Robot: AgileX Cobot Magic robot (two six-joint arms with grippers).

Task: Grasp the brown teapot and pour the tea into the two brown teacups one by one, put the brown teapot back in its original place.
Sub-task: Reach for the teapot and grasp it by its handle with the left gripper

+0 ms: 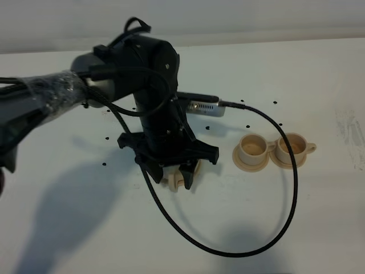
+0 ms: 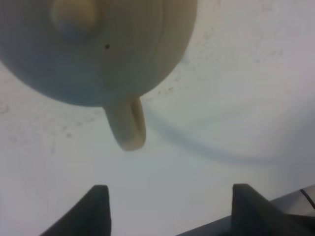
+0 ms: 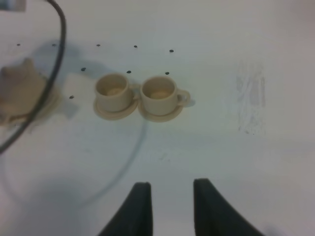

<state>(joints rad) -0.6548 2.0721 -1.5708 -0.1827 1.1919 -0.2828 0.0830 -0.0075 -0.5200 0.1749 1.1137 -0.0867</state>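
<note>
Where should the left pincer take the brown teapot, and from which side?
The loop handle of the brown teapot. It juts out of the round body toward the open left pincer, narrow enough for the gap; the body looks too wide. Come from the handle side, one finger on each flank.

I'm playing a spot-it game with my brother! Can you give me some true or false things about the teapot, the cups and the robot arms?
1. The teacups stand upright, each on a saucer. True.
2. The left gripper has its jaws clamped on the teapot handle. False: the jaws stand open, apart from the handle.
3. The teapot's lid is off. False: the knobbed lid is on.
4. The right gripper holds nothing. True.
</note>
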